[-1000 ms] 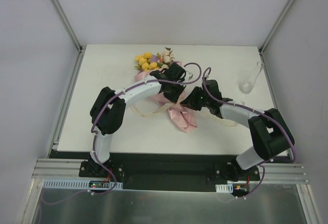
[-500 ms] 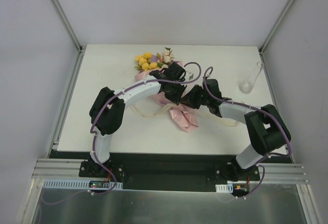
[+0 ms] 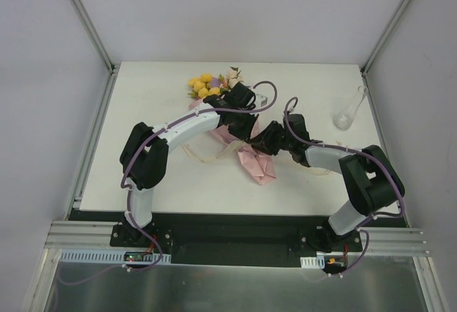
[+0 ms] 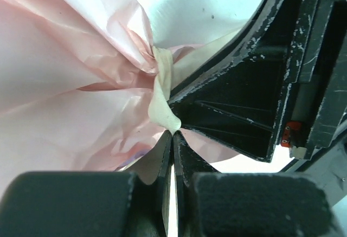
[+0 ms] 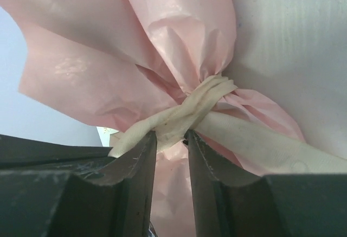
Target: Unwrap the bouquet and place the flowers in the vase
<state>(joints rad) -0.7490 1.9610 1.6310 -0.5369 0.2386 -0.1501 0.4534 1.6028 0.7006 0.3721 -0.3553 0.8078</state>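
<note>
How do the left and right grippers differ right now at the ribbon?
Left gripper is shut, pinching the ribbon; right gripper has jaws apart, ribbon across the gap. Left reaches in from the left, right from the right. Both meet at the ribbon round the bouquet.

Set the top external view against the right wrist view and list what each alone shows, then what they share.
Top external only: the yellow, pink and cream blooms and the clear glass flask-shaped vase. Right wrist only: the cream ribbon knot cinching the crumpled pink wrapping paper, with the right pincer slightly apart at it. Both: that paper and the cream ribbon tails.
</note>
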